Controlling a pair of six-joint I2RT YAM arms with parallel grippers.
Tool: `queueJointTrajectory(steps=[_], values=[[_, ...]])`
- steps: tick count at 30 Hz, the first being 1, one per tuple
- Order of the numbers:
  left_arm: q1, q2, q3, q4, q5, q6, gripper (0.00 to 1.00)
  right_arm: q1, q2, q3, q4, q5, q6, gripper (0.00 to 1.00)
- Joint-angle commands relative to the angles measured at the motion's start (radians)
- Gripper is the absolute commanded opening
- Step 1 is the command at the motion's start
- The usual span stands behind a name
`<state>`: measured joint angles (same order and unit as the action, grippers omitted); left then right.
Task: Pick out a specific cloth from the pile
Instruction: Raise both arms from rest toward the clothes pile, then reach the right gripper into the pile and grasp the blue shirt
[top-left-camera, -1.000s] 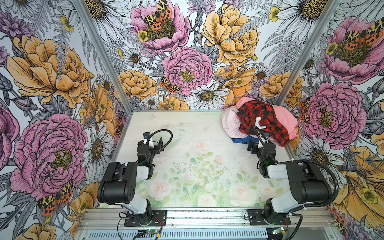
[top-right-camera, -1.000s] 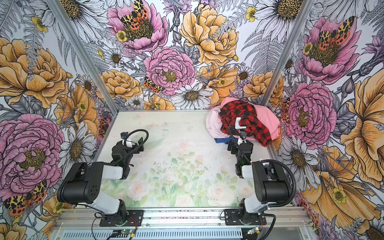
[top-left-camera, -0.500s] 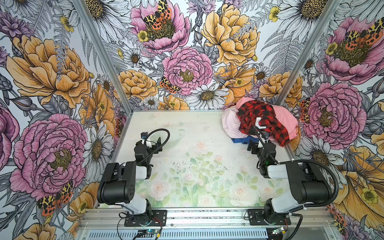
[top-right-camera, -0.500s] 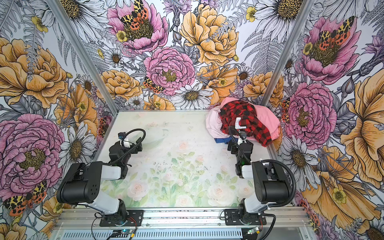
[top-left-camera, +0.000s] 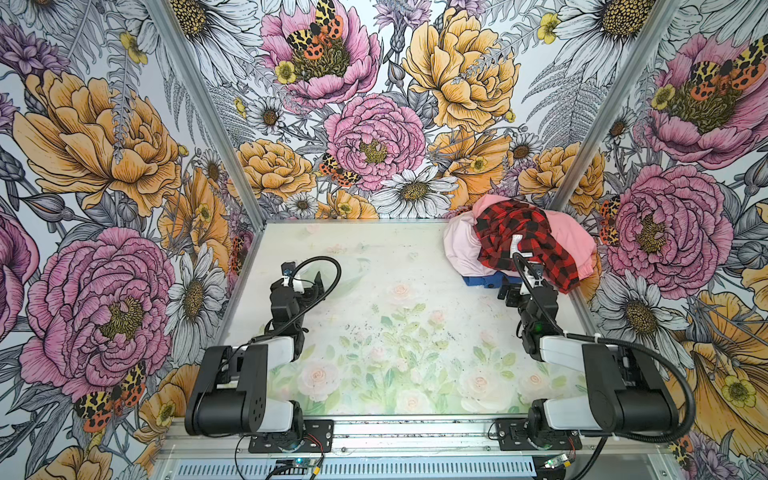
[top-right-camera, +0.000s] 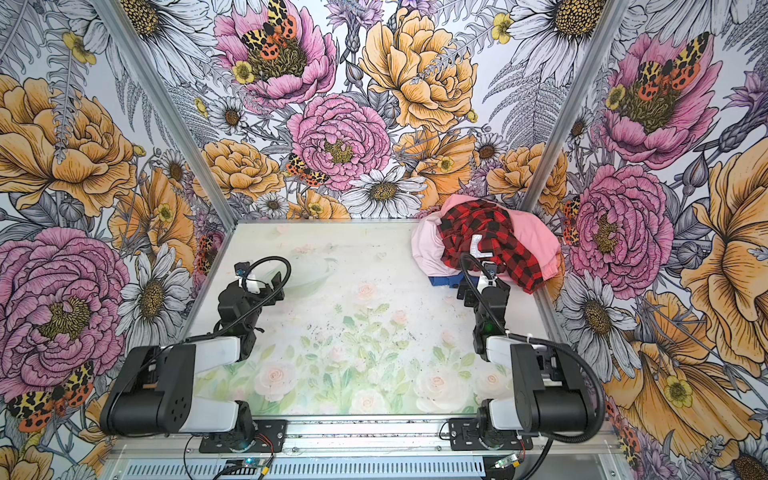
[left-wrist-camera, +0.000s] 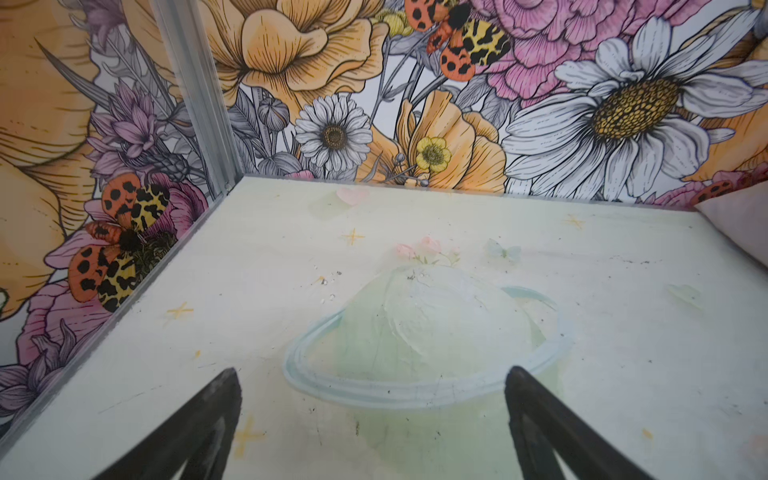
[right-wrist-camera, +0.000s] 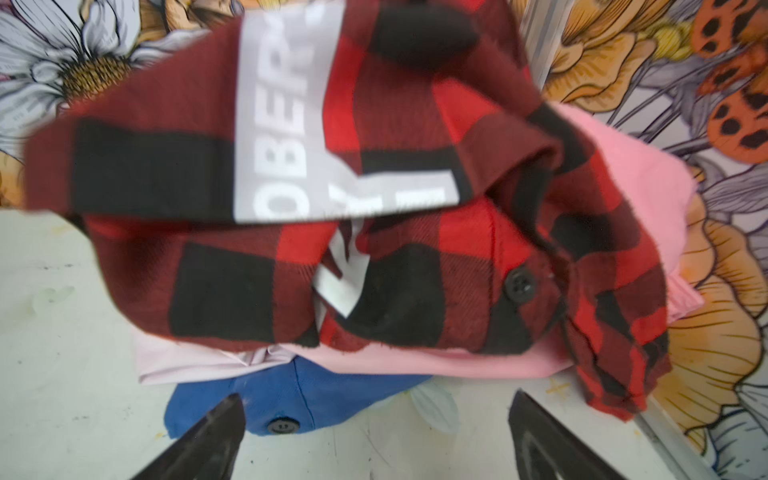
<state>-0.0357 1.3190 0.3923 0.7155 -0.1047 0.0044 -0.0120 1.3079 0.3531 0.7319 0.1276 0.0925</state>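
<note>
**Figure. Two arms at a table with flower-printed walls.**

**(a) Pile.** In both top views the pile sits in the far right corner of the table, against the walls. A red-and-black plaid shirt with white lettering lies on top. A pale pink garment shows on its left and a salmon pink garment on its right.

**(b) Cloth.** The blue cloth lies at the bottom of the pile, flat on the table. Only its near edge sticks out from under the pink garments. The right wrist view shows this exposed part with a seam and one black button.

**(c) Right arm.** The right fingers are spread wide, low over the table and just in front of the pile. They hold nothing. One tip overlaps the edge of the blue cloth in the wrist view; whether it touches cannot be told.

**(d) Left arm.** The left fingers are also spread wide and hold nothing. They point at bare table printed with a pale ringed planet, well apart from the pile, near the left wall.
</note>
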Motion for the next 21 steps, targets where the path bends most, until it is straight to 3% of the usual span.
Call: queueJointTrajectory(steps=[1,6,10,14,17,21], values=[[-0.084,-0.090,0.101,-0.219,-0.167,-0.029,0.99,0.012,-0.130,0.036,-0.238,-0.003,0.059,0.95],[-0.313,-0.097,0.294,-0.535,-0.146,-0.021,0.99,0.095,-0.244,0.136,-0.664,0.095,0.101,0.95],[-0.545,-0.061,0.476,-0.767,-0.112,0.018,0.99,0.125,-0.262,0.280,-0.974,0.008,0.190,0.94],[-0.686,-0.005,0.630,-0.946,-0.008,-0.028,0.99,0.148,-0.223,0.312,-1.084,-0.015,0.305,0.94],[-0.769,0.026,0.679,-1.005,0.035,-0.086,0.99,0.151,-0.096,0.349,-1.107,0.014,0.317,0.93],[-0.840,0.038,0.679,-0.990,0.037,-0.136,0.99,0.152,0.138,0.458,-1.123,-0.071,0.303,0.75]])
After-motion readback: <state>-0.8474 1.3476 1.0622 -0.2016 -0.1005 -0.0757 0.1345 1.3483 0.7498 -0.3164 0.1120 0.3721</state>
